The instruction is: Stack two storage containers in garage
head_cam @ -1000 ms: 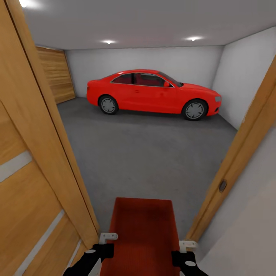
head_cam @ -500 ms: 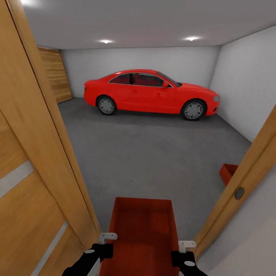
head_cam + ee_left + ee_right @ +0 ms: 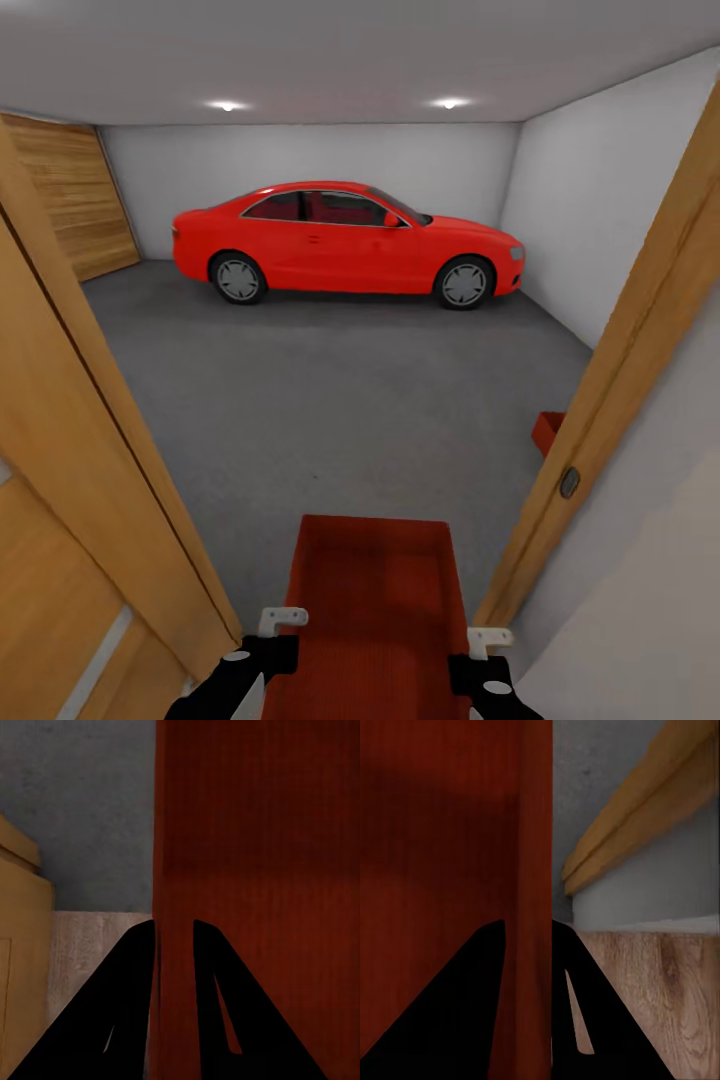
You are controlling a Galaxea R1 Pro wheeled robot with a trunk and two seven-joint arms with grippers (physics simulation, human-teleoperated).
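Note:
I hold one orange-red storage container (image 3: pixel 375 600) low in front of me, in the doorway to the garage. My left gripper (image 3: pixel 272 638) is shut on its left wall (image 3: pixel 176 870), one finger on each side of the wall. On the opposite wall (image 3: pixel 534 832) my right gripper (image 3: pixel 482 648) is shut the same way. A corner of the second storage container (image 3: pixel 548 432) sits on the dark grey floor (image 3: pixel 330 400) at the right, mostly hidden behind the door frame (image 3: pixel 620 370).
An open wooden door (image 3: pixel 60 480) stands close on my left and the door frame close on my right. A red car (image 3: pixel 340 240) is parked along the garage's back wall. A wooden garage door (image 3: pixel 70 200) is at the far left.
The whole head view has shifted, so the camera moved forward and turned. The second container's corner came into sight at the right. The held container stays between both grippers.

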